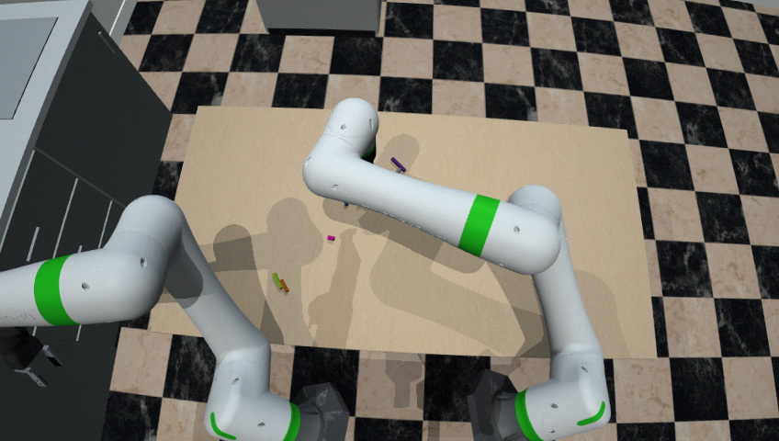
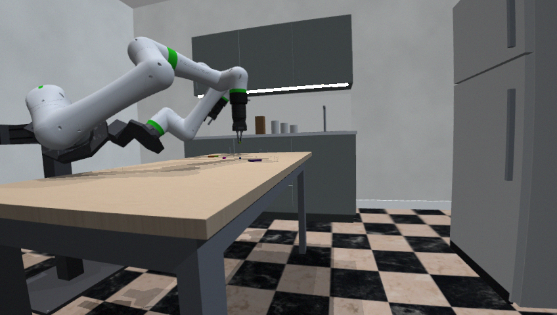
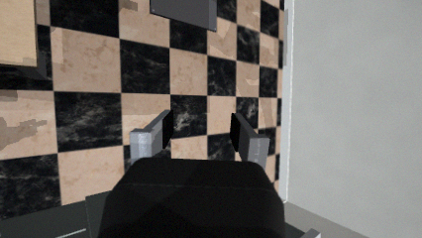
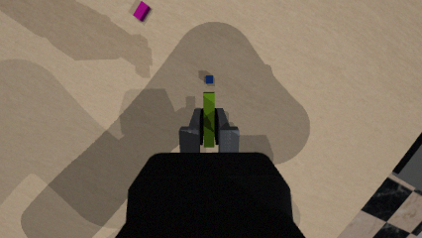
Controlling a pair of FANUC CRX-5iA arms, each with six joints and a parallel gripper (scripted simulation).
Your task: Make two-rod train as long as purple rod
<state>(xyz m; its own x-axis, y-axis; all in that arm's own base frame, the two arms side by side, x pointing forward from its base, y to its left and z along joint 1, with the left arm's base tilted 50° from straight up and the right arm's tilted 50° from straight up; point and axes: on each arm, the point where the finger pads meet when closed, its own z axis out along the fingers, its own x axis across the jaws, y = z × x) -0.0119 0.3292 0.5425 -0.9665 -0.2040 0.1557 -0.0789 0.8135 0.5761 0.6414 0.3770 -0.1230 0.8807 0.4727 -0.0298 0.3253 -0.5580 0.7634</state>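
My right gripper (image 4: 209, 119) (image 2: 239, 140) is shut on a lime rod (image 4: 209, 100), held above the table; the arm hides it in the top view. The blue rod (image 1: 345, 204) (image 4: 209, 79) (image 2: 240, 157) lies on the table just beyond the held rod's tip in the right wrist view. The magenta rod (image 1: 331, 238) (image 4: 142, 11) (image 2: 224, 157) lies farther off. The purple rod (image 1: 398, 163) (image 2: 254, 160) lies at the back, with the grey rod (image 1: 400, 170) against it, partly hidden. My left gripper (image 3: 202, 123) (image 1: 51, 372) is open and empty, off the table.
A second lime rod (image 1: 277, 280) lies side by side with the orange rod (image 1: 284, 286) at the table's left part in the top view. The right arm spans the table (image 1: 590, 229) above the rods. A dark cabinet stands beyond the table's left edge.
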